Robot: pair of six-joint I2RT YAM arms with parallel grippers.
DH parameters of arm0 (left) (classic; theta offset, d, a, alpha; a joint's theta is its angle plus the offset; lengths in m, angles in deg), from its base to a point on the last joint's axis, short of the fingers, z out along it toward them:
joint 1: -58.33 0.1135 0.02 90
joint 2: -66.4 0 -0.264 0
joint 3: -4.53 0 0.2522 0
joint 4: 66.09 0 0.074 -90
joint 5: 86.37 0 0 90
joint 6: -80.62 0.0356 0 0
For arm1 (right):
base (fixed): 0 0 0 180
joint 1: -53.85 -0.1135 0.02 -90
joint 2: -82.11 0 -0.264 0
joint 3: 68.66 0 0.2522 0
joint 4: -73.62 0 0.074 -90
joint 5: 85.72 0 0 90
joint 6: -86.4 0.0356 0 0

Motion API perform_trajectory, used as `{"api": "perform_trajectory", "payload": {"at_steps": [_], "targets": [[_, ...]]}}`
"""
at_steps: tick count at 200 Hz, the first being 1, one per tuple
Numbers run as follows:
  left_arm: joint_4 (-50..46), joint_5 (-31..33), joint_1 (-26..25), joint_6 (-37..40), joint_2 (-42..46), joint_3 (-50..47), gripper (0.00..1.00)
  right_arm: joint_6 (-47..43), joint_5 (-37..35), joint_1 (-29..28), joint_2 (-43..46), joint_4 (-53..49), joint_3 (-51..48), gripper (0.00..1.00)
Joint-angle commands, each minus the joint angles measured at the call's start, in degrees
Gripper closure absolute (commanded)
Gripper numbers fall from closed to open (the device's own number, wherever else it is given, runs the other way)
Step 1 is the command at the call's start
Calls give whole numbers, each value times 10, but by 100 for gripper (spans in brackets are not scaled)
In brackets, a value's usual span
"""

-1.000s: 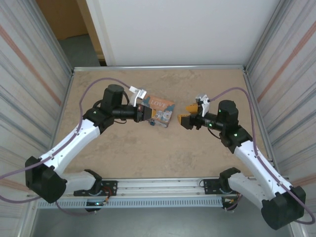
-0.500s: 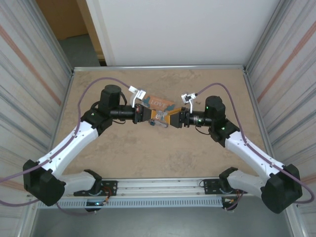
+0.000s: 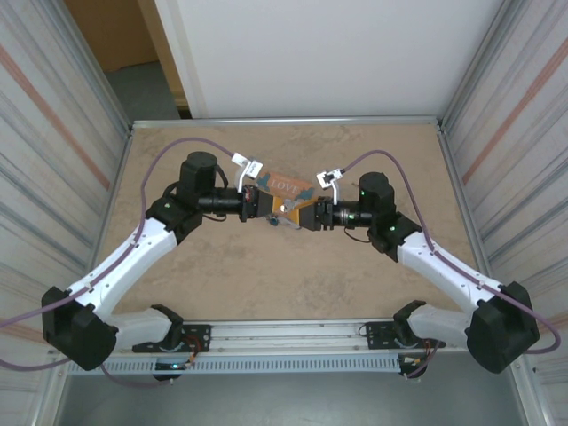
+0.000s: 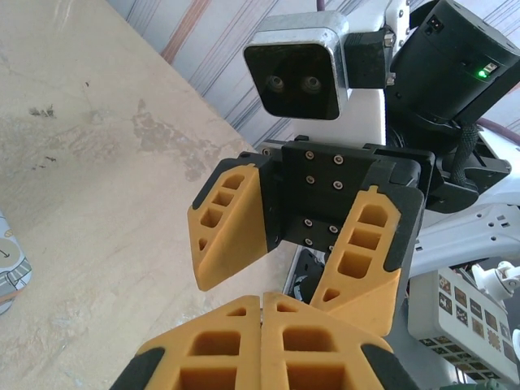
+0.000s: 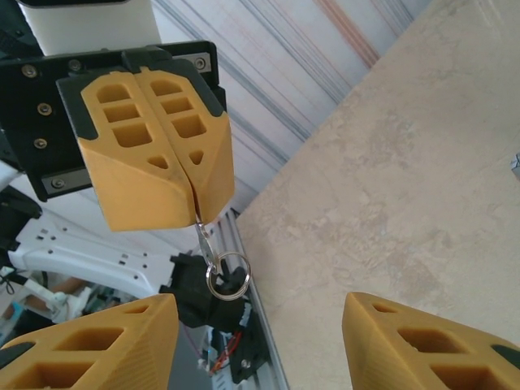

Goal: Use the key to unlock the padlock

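Note:
My left gripper (image 5: 195, 203) is shut on a small silver key (image 5: 201, 237), whose split ring (image 5: 227, 275) dangles below the fingertips. My right gripper (image 5: 260, 307) is open and faces it, one finger to each side, apart from the key. In the left wrist view my shut left gripper (image 4: 262, 297) points at the open right gripper (image 4: 268, 276). From above, the left gripper (image 3: 264, 206) and right gripper (image 3: 295, 213) meet nose to nose in front of the tin. A tiny bluish speck at the tin's near corner looks like the padlock (image 3: 274, 222), mostly hidden.
The orange-sided "LOVE" cat-picture tin (image 3: 286, 184) lies just behind the two grippers, and its corner (image 4: 8, 272) shows at the edge of the left wrist view. Striped walls (image 3: 53, 160) close in both sides. The beige tabletop (image 3: 284, 275) stretches toward the arm bases.
The right arm has swung left, bringing its open gripper up against the left gripper's fingertips. The left gripper has barely moved, still holding the key.

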State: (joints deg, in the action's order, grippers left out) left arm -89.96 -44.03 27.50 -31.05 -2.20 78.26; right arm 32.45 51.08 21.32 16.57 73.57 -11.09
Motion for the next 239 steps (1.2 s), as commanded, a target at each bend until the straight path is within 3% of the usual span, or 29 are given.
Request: {"api": "perform_trajectory", "payload": {"at_steps": [1,113,239], "targets": [[14,-18,-3,2,-1,-6,100,10,16,-7,-6,11,27,48],[12,-16,-4,2,-1,-8,100,6,34,-20,-23,4,52,68],[14,-15,-6,0,-2,-11,100,1,38,-24,-39,-5,63,80]]}}
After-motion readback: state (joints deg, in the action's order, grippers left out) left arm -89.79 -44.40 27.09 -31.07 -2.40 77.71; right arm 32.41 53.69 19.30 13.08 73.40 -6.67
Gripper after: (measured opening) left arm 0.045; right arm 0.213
